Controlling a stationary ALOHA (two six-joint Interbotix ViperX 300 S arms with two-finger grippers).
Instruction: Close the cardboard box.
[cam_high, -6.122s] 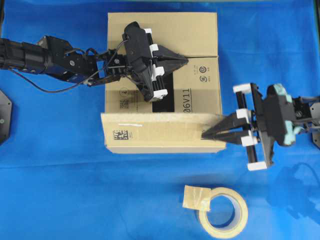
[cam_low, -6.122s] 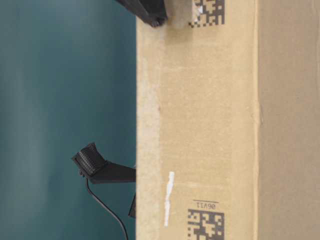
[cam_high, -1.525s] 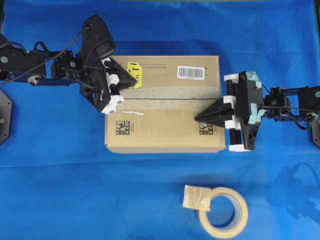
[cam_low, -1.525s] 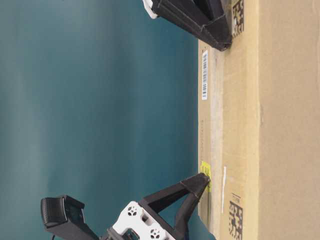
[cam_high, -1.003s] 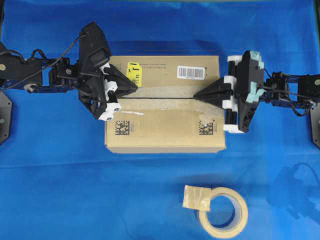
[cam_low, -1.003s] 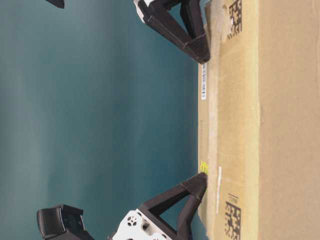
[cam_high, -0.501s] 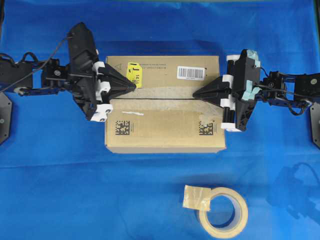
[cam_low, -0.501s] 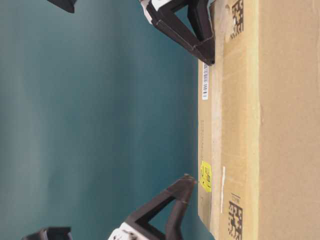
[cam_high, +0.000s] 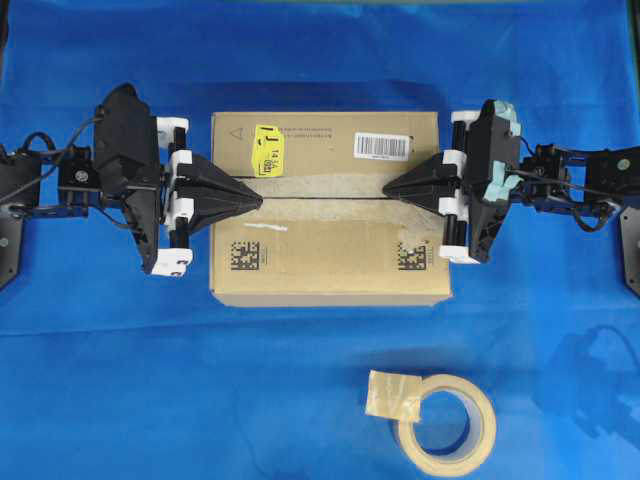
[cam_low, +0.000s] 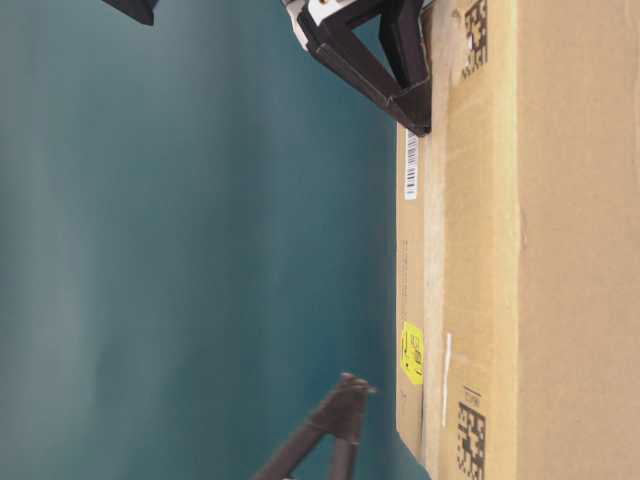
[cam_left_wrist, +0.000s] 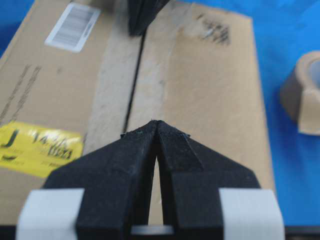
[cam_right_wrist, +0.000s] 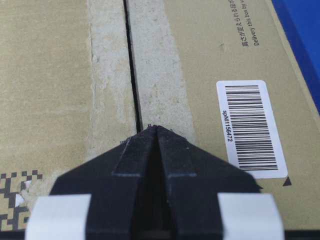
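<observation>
Cardboard box (cam_high: 325, 225) mid-surface, top flaps down, seam running left-right. Left pincer (cam_high: 258, 201) tips pressed together, empty, pointing at seam's left end. Right pincer (cam_high: 386, 189) likewise pinched, empty, at right end. Tape roll (cam_high: 445, 425) well apart.

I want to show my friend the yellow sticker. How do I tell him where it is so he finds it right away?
Find the big brown cardboard box in the middle of the blue table cover. On its top, near the left gripper, sits the yellow sticker. It is the only bright yellow thing; the barcode label beside it is white with black stripes.
</observation>
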